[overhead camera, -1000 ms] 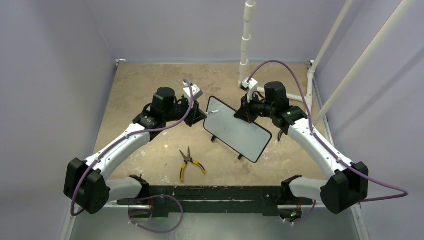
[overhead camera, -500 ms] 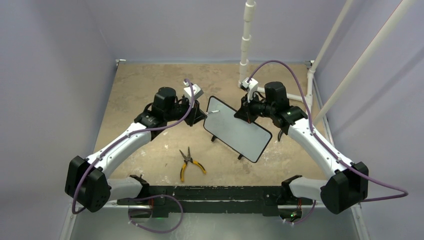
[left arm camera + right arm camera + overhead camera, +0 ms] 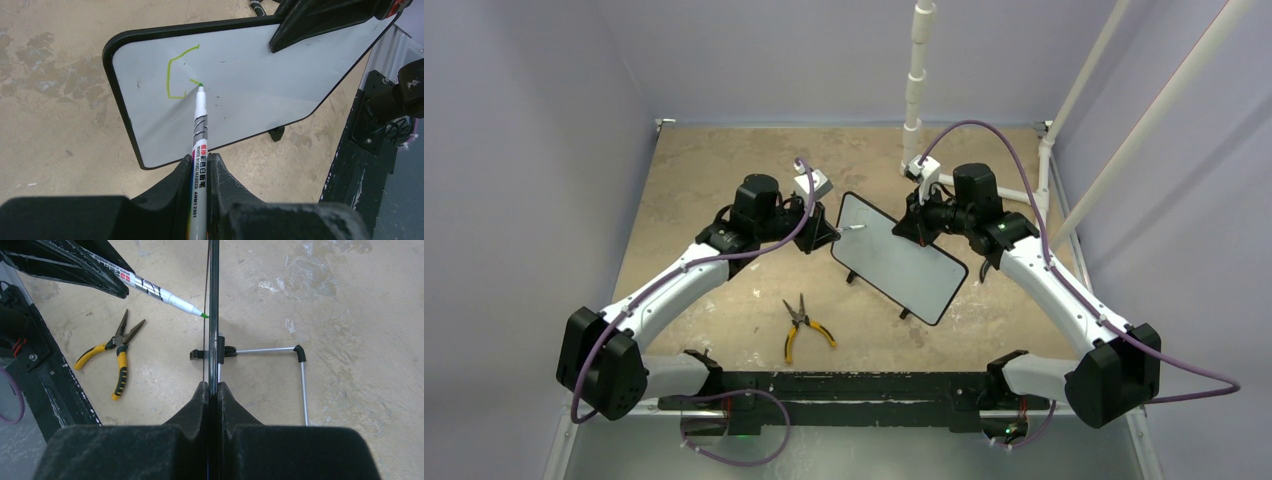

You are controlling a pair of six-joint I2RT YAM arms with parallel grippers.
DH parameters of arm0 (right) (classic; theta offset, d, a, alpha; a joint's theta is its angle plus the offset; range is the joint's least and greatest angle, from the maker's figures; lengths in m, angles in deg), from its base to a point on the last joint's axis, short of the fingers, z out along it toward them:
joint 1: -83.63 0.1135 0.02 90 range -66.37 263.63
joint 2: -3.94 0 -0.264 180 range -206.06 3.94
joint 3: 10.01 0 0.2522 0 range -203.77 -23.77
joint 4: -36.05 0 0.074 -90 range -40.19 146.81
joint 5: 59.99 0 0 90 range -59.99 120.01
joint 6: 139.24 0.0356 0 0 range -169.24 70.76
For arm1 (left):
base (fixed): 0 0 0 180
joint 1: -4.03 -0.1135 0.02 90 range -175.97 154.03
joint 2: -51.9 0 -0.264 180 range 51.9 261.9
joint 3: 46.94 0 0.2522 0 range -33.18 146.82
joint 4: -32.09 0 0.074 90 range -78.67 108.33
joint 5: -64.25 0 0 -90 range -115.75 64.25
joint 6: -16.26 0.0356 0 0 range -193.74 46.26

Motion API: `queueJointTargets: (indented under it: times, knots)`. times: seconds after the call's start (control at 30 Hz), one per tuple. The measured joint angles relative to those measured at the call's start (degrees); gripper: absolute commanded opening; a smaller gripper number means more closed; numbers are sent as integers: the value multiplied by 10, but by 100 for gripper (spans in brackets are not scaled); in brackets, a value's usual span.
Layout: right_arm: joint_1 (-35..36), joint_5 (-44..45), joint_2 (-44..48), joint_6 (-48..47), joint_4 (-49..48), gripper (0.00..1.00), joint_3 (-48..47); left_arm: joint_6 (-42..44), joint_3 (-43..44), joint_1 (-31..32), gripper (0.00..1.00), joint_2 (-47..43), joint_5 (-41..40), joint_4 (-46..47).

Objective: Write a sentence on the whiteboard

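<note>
The whiteboard [image 3: 902,262] stands tilted at mid-table, black-framed. My right gripper [image 3: 917,224] is shut on its far top edge; in the right wrist view the board [image 3: 214,300] runs edge-on between the jaws of the right gripper [image 3: 213,386]. My left gripper [image 3: 200,159] is shut on a white whiteboard marker [image 3: 199,131], whose green tip touches the board face [image 3: 260,85]. Of the sentence, only one angular green stroke [image 3: 170,75] and a separate short one by the marker tip show near the board's left end. From above, the left gripper [image 3: 826,233] sits at the board's left corner.
Yellow-handled pliers [image 3: 803,326] lie on the tan table in front of the board, also seen as pliers [image 3: 114,356] from the right wrist. A wire stand [image 3: 301,371] props the board from behind. A white pipe [image 3: 916,80] rises at the back. A black rail [image 3: 844,385] spans the near edge.
The left arm has shifted slightly to the right, carrying the marker tip a little across the board. The right arm and the board have stayed still.
</note>
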Motion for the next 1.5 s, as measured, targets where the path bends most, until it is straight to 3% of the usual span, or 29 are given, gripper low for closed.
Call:
queueJointTargets:
  times: [0.4, 1.5]
  knots:
    - [0, 1, -2, 0, -3, 0, 0, -33, -5, 0, 0, 0, 7, 37]
    - [0, 2, -3, 1, -4, 0, 0, -32, -21, 1, 0, -16, -35, 24]
